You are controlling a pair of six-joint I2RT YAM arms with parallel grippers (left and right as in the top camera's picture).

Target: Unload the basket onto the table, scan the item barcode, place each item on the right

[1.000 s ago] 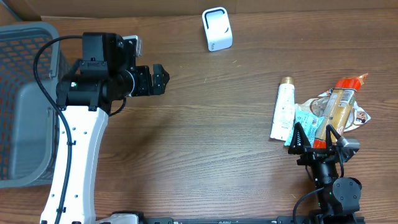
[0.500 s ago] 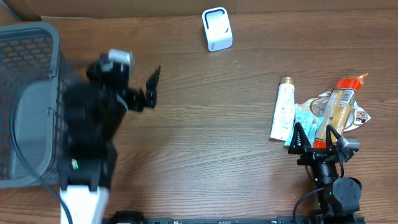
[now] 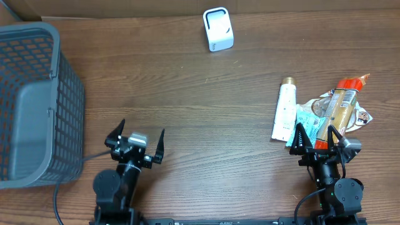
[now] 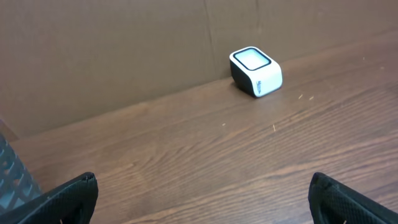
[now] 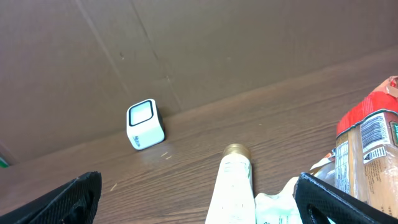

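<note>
White scanner (image 3: pixel 218 29) stands far back; cream tube (image 3: pixel 285 109) lies flat beside heaped packets (image 3: pixel 309 116), perhaps touching.

The overhead camera looks straight down on the table (image 3: pixel 206 119), the scanner (image 3: pixel 218 29) near its far edge. Both wrist cameras sit low, well back from the scanner, facing it and the cardboard wall (image 4: pixel 124 50) behind it. All three views share the scanner.

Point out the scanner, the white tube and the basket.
scanner (image 3: pixel 218 30), overhead view, on its white top face.
white tube (image 3: pixel 285 115), overhead view, on the middle of its body.
basket (image 3: pixel 69 119), overhead view, on its mesh side wall.
</note>
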